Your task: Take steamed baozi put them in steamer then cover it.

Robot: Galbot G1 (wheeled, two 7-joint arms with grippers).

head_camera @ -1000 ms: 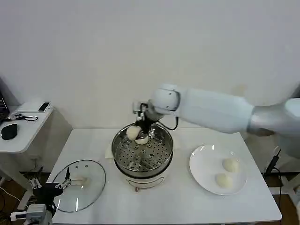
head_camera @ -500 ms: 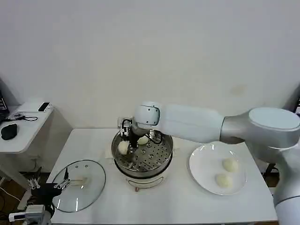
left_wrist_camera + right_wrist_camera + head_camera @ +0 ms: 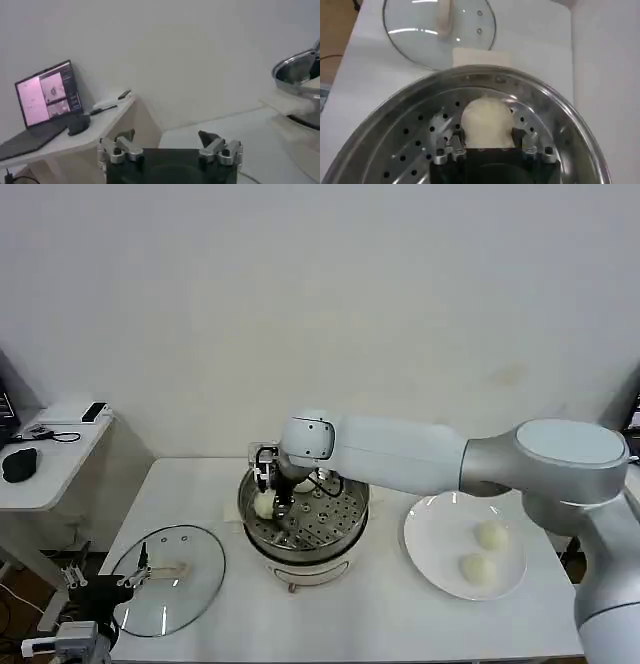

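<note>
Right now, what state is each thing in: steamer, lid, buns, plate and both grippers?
Steamer: uncovered.
Cover: lying flat on the table, off the steamer.
Baozi: on the perforated tray, between the right gripper's fingers.
Plate: holds two baozi.
Right gripper: opening around the baozi.
Left gripper: open, parked.

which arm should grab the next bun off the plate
Probably the right. The right gripper is in the steamer beside the plate, where two baozi wait on the robot's right. The left gripper is parked open beyond the cover.
</note>
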